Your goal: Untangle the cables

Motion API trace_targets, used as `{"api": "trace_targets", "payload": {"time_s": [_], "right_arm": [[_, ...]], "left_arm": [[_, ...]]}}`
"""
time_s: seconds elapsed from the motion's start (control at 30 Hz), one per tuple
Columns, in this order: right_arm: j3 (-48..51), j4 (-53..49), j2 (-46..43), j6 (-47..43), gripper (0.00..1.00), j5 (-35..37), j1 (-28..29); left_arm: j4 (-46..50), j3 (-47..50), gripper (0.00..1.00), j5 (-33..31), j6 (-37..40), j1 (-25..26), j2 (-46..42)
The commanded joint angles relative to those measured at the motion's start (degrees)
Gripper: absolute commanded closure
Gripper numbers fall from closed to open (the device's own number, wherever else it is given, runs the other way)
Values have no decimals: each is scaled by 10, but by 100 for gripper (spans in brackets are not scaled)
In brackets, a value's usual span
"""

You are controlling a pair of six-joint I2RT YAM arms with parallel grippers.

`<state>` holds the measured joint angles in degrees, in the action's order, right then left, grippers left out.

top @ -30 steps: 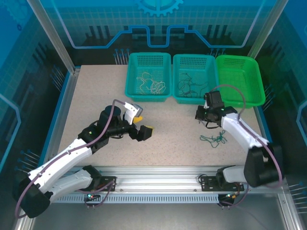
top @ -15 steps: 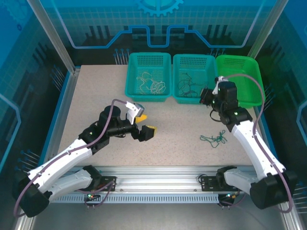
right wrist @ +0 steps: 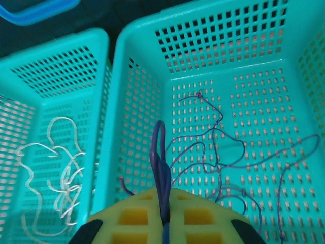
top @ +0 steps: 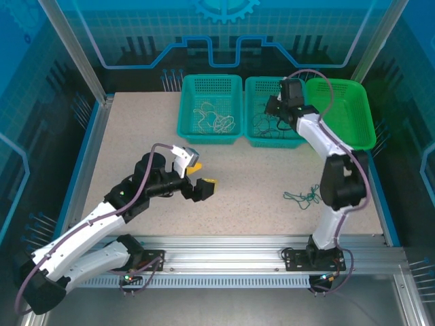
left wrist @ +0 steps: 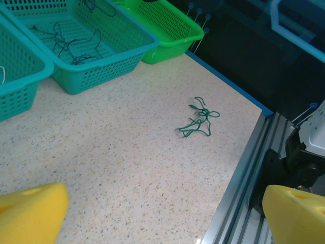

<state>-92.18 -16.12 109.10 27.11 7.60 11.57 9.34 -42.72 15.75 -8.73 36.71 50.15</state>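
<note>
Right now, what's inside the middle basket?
Loose purple cables on the basket floor; the right jaws, above, pinch one purple loop. Their yellow pads hide the near floor.

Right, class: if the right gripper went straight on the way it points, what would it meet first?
Probably the loose purple cables lying in the middle basket, then its floor; depth is hard to judge. The right gripper, shut on one purple cable, points down into that basket.

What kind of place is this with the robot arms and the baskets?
Probably a robot lab test booth: a left arm and a right arm bolted to a metal rail, clear walls around the speckled table, and a teal basket of thin cables.
</note>
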Motion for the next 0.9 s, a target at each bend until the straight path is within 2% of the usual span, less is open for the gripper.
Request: {"api": "trace_targets", "payload": {"time_s": [0.0,0.07,0.1,0.17,0.4,0.63,0.77,0.87], "right_arm": [[-93,-70,60,-39,81,-5,-5],[-125,-93,80,-59,54,-31,-5],[-127,-93,79,-65,46,-35,-5],[-110,-82,60,-69,39,-32,-5],[31,-46,-95,-60,38,-12,-7],[287,-26,-367,13,37,42,-15],[413,-91,-526,113,32,111,-38],[491,-159,-616,171,29,106,-74]], "left_arm": [[28,-20,1,-24,15,4,-10],[32,-18,1,-32,14,5,-15],[34,-17,1,-37,13,4,-17],[41,-17,1,-47,11,5,-19],[37,-13,1,-64,2,4,-20],[-12,4,1,-50,-10,5,-12],[-30,10,1,-40,-14,5,-5],[-38,14,1,-37,-19,4,0]]}}
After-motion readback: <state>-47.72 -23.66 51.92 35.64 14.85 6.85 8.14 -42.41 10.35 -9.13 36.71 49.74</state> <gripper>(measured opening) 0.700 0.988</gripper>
